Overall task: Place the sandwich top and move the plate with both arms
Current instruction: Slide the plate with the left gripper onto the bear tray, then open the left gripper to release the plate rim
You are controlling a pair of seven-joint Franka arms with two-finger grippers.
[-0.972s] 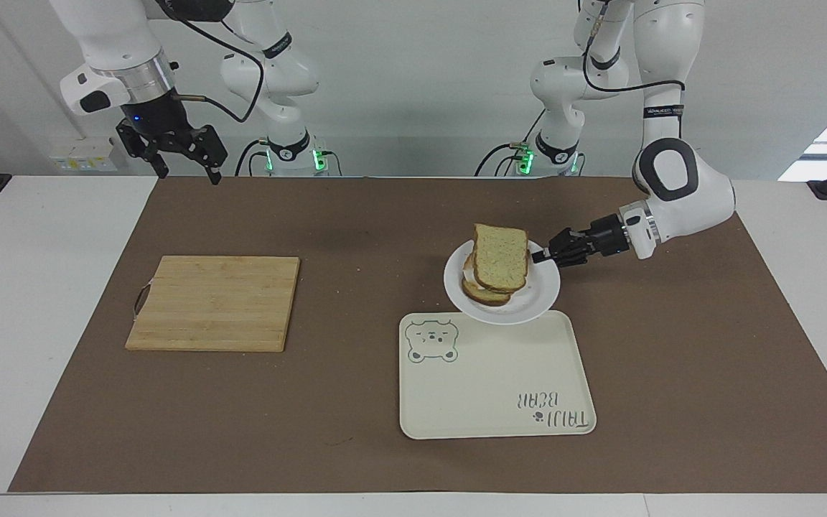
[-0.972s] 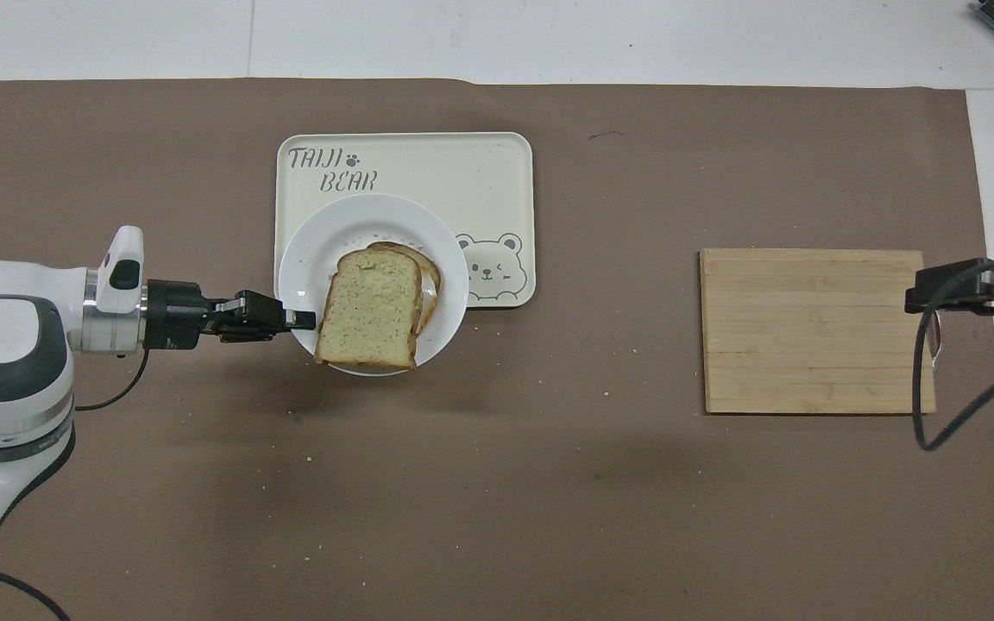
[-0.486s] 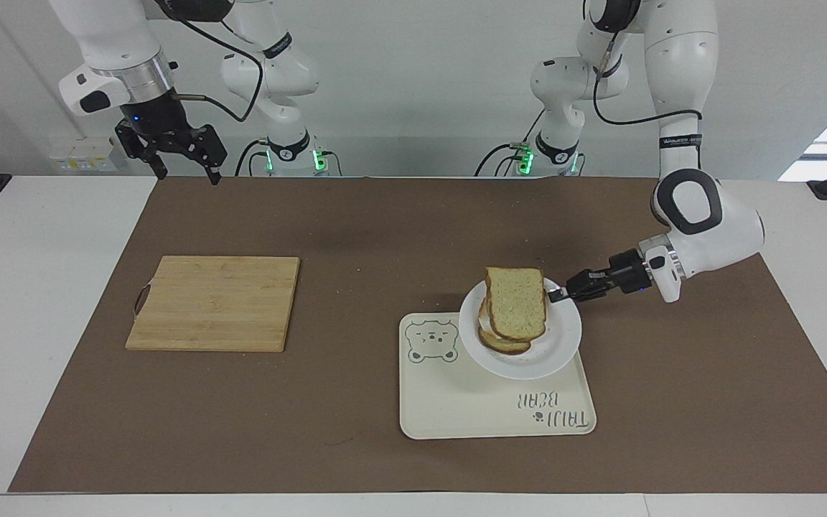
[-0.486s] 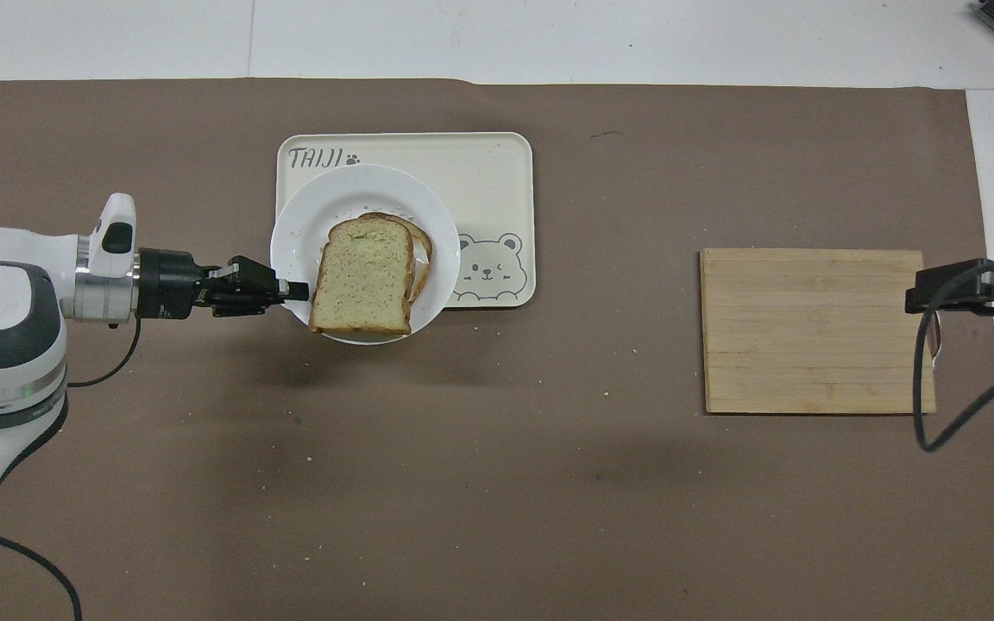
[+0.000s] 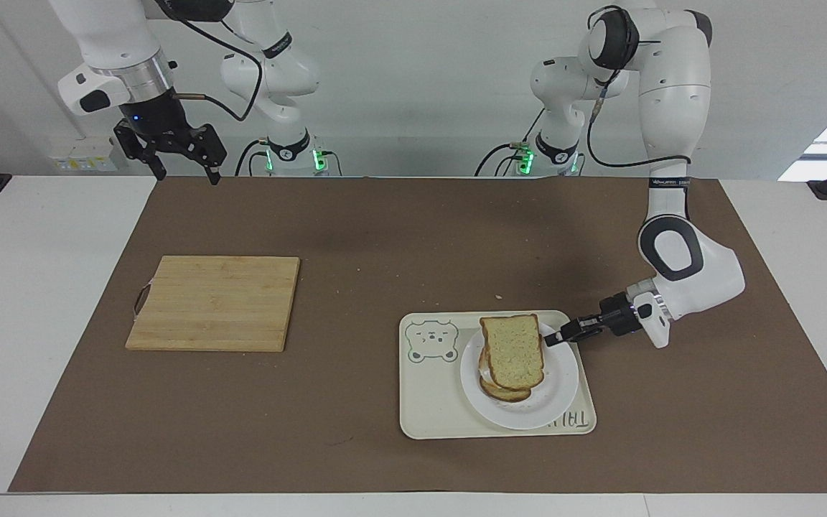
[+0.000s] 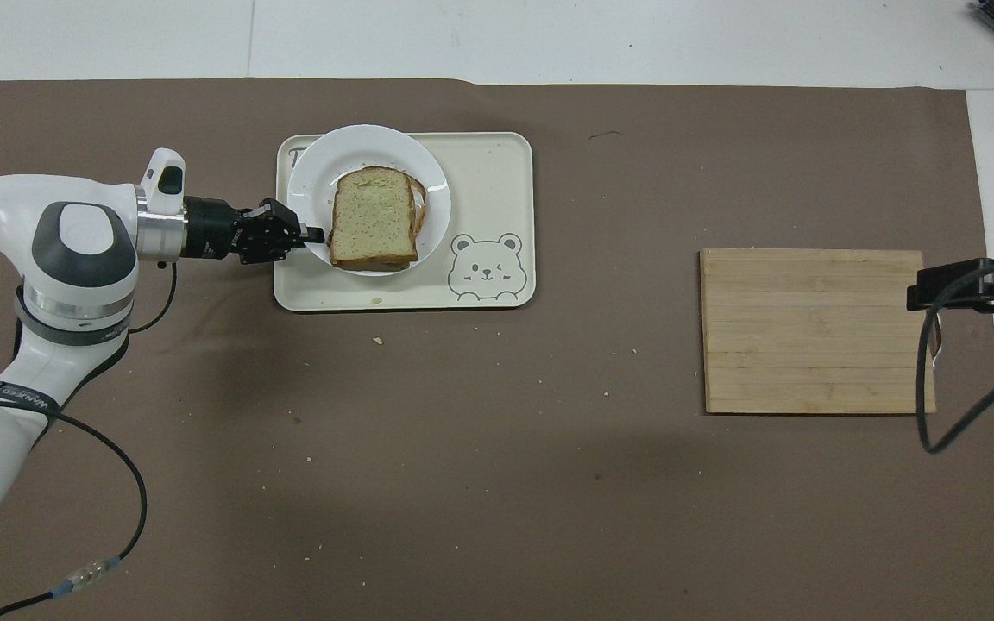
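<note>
The white plate [image 5: 557, 391] is on or just above the cream tray [image 5: 442, 402], at the tray's end toward the left arm; I cannot tell whether it touches. The sandwich top [image 5: 512, 350] lies on another bread slice [image 5: 503, 392] on the plate. My left gripper [image 5: 553, 339] is shut on the plate's rim, on the edge toward the left arm's end of the table. In the overhead view the plate [image 6: 350, 151], the sandwich top [image 6: 374, 228] and the left gripper [image 6: 314, 233] also show. My right gripper [image 5: 187, 172] is open and waits raised over the mat's edge near its base.
A wooden cutting board [image 5: 212, 301] lies on the brown mat toward the right arm's end of the table; it also shows in the overhead view [image 6: 816, 332]. The tray [image 6: 480, 172] carries a bear drawing. Crumbs dot the mat.
My left gripper has carried the plate with the sandwich away from the robots and lower, from the tray's near edge to over the tray. The right arm has not moved.
</note>
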